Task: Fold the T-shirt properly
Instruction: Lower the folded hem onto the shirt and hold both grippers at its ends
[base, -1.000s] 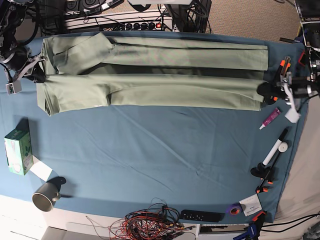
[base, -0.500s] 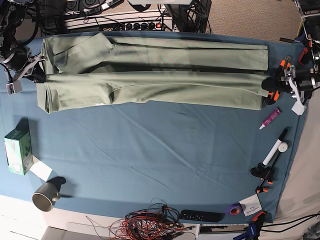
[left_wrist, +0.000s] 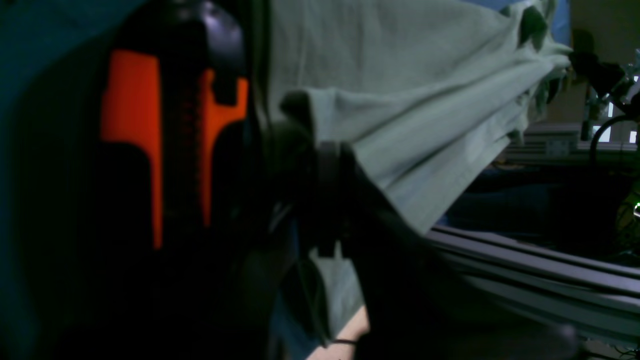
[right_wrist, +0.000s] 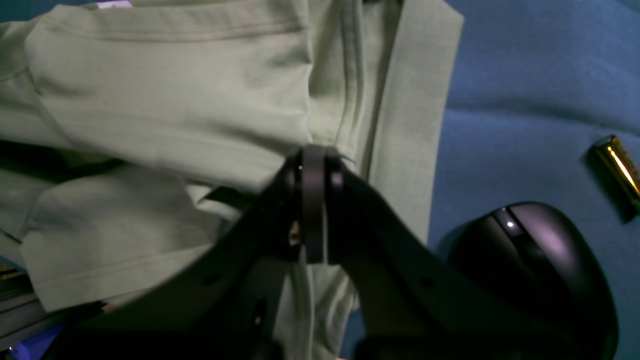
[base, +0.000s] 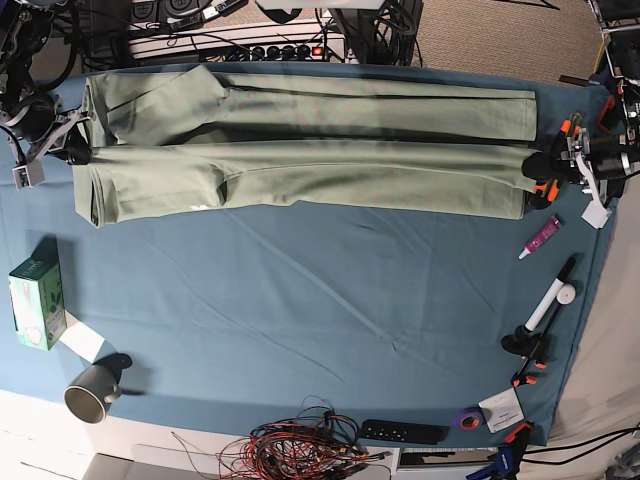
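— Where is the T-shirt (base: 310, 145) right now?

— Stretched long across the far side of the table (base: 330, 290), on the blue cloth. Its lengthwise edges are folded in toward the middle, so it lies as a narrow band with a dark seam running down the centre.

— And the arms?

— One at each end. The right gripper (right_wrist: 312, 165) has its jaws pressed together on the shirt's edge near a sleeve; in its wrist view the fabric bunches right at the closed tips. The left gripper (base: 545, 180) sits at the opposite end, and in its own view cloth drapes up from between its fingers (left_wrist: 300, 145), so I judge it clamped on the hem too (the picture is dark, but the fabric hangs taut from that spot).

— So which step is this?

— The long fold looks done or nearly so; both ends are held and the band is pulled fairly straight. I judge the next move to be opening both grippers and letting go of the edge, laying the long fold down.

— What does that call for?

— Opening both grips, releasing the cloth so the layers stay in place, and steering clear of the mouse (right_wrist: 535, 265) and battery (right_wrist: 617, 172) lying just beside the sleeve end.
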